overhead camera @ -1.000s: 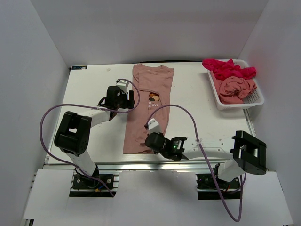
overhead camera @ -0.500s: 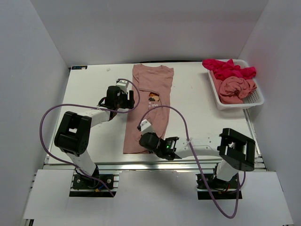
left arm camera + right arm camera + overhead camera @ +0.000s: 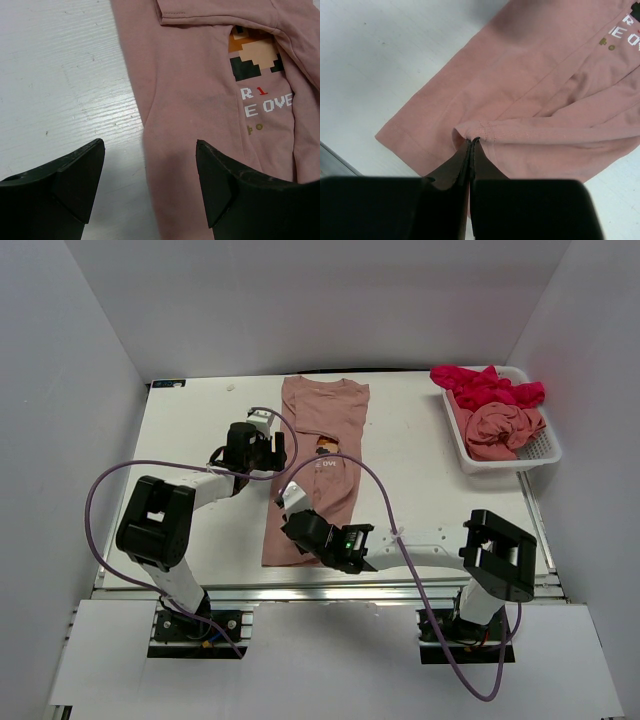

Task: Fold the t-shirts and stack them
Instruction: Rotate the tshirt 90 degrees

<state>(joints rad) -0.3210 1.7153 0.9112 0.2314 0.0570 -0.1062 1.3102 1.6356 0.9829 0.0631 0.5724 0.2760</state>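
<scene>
My right claw (image 3: 471, 142) is clamped shut on a hem fold of the shirt (image 3: 530, 70), well away from the print (image 3: 626, 34); limp, light cloth, I judge, best held by doubled edges.

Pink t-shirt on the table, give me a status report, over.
Right gripper shut on pink t-shirt, folded hem, near end. Left gripper open over its left edge. Nothing blocking the fold.

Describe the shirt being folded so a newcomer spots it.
On the white table, look down the middle. The salmon shirt lies there in a long flat strip, its near edge pinched by the right pincer. Unlike the crumpled shirts in the basket, it shows a pixel print.
</scene>
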